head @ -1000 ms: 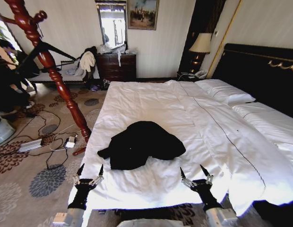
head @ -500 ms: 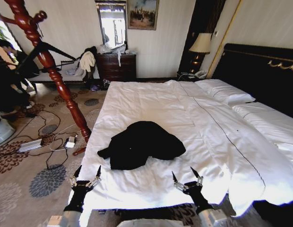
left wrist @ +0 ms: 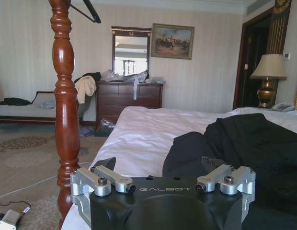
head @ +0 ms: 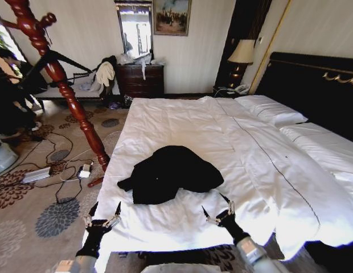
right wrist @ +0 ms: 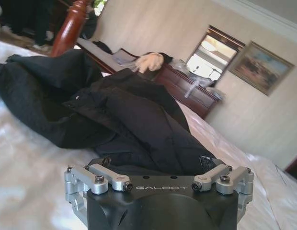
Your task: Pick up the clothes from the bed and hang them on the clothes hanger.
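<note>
The clothes, a black jacket (head: 171, 173), lie crumpled on the near left part of the bed (head: 182, 122), which has white sheets. My right gripper (head: 215, 206) hovers open just off the jacket's near right edge; the right wrist view has the jacket (right wrist: 115, 110) close ahead of its spread fingers. Over the bed's near left corner my left gripper (head: 106, 207) is open, with the jacket (left wrist: 244, 143) ahead of it and off to one side. The clothes hanger (head: 62, 60), slim and black, hangs on a reddish wooden stand (head: 71, 96) left of the bed, and the left wrist view catches the hanger (left wrist: 88, 12) too.
Cables and power adapters (head: 62, 170) lie on the patterned carpet left of the bed. A dark dresser (head: 141, 79) and a bench with heaped garments (head: 99, 77) stand at the far wall. Pillows (head: 270, 111), a black headboard (head: 313, 85) and a lamp (head: 242, 54) are at the right.
My right gripper has moved left and forward toward the jacket's near edge and turned slightly. The left gripper has dropped back a little. The jacket has not moved.
</note>
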